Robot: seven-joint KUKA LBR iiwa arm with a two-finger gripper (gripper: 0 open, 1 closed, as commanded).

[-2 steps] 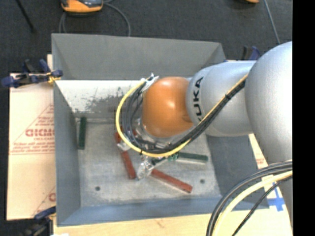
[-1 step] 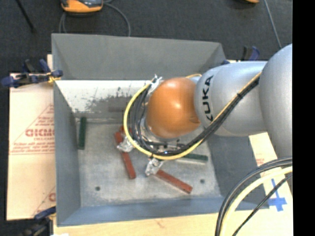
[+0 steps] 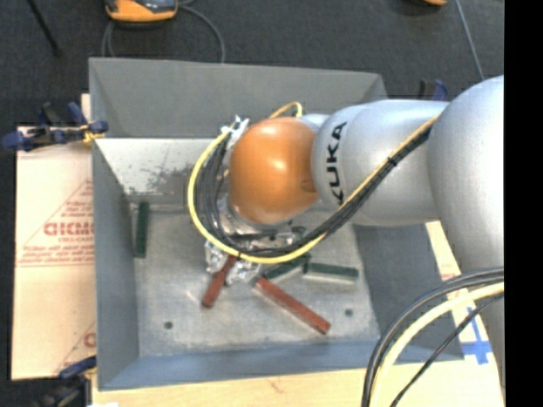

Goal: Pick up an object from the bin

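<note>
My gripper [image 3: 233, 267] reaches down into the middle of the bin, most of it hidden under the orange wrist cover. Its metal tips sit right at the upper end of a short reddish-brown bar [image 3: 215, 287] that slants down to the left. A longer reddish-brown bar [image 3: 293, 306] runs from the tips down to the right. A dark green bar [image 3: 327, 270] lies flat just right of the gripper, partly under the arm. Whether any bar is between the tips is hidden.
A dark green bar [image 3: 140, 228] leans against the bin's left wall, well apart from the others. The arm and its yellow and black cables cover the bin's centre and right side. The front left corner of the bin's floor is bare.
</note>
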